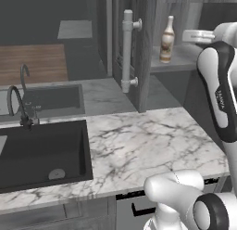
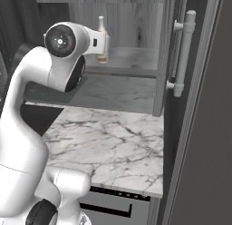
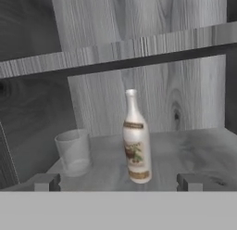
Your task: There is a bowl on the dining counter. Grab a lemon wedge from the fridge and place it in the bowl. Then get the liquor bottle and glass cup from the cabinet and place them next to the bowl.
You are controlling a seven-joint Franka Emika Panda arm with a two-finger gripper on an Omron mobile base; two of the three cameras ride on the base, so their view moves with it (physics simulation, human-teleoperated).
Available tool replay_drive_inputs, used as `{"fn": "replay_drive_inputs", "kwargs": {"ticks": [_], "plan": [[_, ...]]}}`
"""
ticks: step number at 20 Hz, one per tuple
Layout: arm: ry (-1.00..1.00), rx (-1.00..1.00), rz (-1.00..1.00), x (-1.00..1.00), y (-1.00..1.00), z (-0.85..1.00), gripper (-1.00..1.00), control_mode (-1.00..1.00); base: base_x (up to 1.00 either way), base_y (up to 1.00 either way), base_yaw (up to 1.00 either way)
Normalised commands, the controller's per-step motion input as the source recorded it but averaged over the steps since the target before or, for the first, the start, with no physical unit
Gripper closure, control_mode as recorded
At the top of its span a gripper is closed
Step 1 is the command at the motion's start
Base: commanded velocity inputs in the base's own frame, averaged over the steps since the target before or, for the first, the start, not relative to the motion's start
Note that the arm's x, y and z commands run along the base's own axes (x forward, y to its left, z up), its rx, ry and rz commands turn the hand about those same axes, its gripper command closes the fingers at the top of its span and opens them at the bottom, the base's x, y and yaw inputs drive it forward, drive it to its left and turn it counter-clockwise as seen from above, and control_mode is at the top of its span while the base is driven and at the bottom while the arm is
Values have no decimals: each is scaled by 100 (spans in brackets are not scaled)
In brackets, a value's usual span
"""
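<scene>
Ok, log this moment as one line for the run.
phase: approaching cabinet shelf | end effector: open, empty | liquor bottle: upright, centred ahead | glass cup: beside bottle, apart

liquor bottle point(image 3: 136, 143) upright on cabinet shelf point(image 3: 185, 150), glass cup point(image 3: 73, 151) beside it

Liquor bottle point(image 3: 135, 141): pale whitish neck, whitish lower body, a tan label with a red-green picture. The glass cup point(image 3: 73, 151) at the shelf's point(image 3: 185, 150) left end is clear, colourless. Shelf grey, cabinet point(image 3: 162, 85) grey wood-grain, its bar handle point(image 1: 127, 50) pale. The desk point(image 1: 139, 145) is white marble, grey-veined; sink point(image 1: 41, 152) black; arm point(image 2: 27, 129) white with dark joints.
</scene>
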Motion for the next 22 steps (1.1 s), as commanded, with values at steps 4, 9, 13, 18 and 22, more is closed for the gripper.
{"fn": "replay_drive_inputs", "kwargs": {"ticks": [4,9,13,18,22], "plan": [[1,0,4,29,0,8,-100,-100,0,0,0],[7,0,0,6,0,8,-100,-100,0,0,0],[11,-1,0,1,0,11,-100,-100,0,0,0],[14,-5,0,3,0,7,-100,-100,0,0,0],[10,-8,0,8,0,5,-100,-100,0,0,0]]}}
